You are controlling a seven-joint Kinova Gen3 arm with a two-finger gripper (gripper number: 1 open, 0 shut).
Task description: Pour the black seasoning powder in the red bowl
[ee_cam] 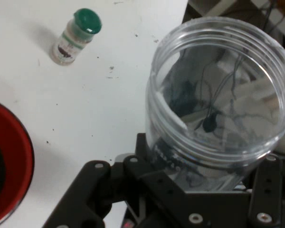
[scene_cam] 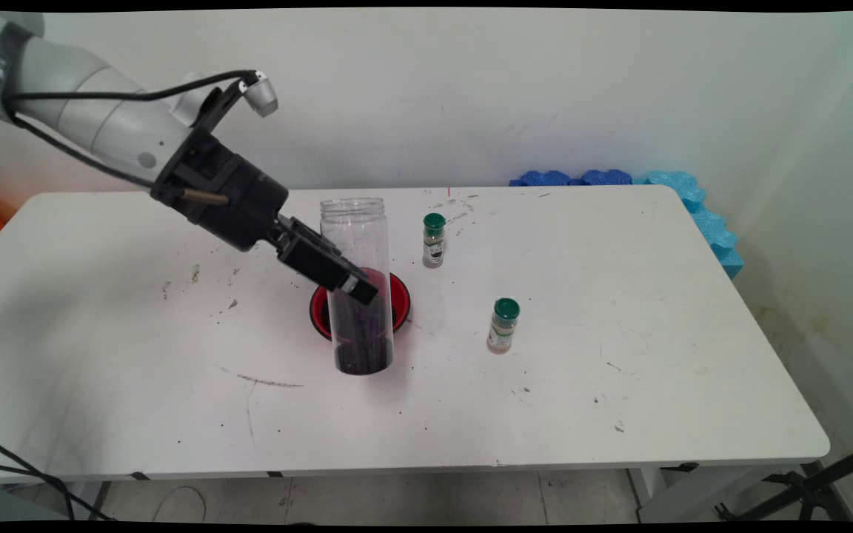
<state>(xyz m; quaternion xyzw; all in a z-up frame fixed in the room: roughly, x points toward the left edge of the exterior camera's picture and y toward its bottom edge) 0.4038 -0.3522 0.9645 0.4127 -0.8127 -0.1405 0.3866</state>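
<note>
The black two-finger gripper (scene_cam: 345,280) reached in from the left, and its fingers were clamped on the tall clear plastic jar (scene_cam: 357,285) at mid-height; the jar stood upright, open mouth up, with a dark layer in its bottom, and whether its base touched the white table (scene_cam: 619,385) could not be told; in the hand view the jar (ee_cam: 218,99) rose right out of the black linkage, rim wide open; just behind the jar sat the red bowl with a dark inside (scene_cam: 399,300), partly hidden by it; right of the jar and farther back stood a small green-capped spice bottle (scene_cam: 433,240), upright; right of the jar and nearer the front edge stood a second green-capped spice bottle (scene_cam: 503,326), upright too, well apart from the jar.
</note>
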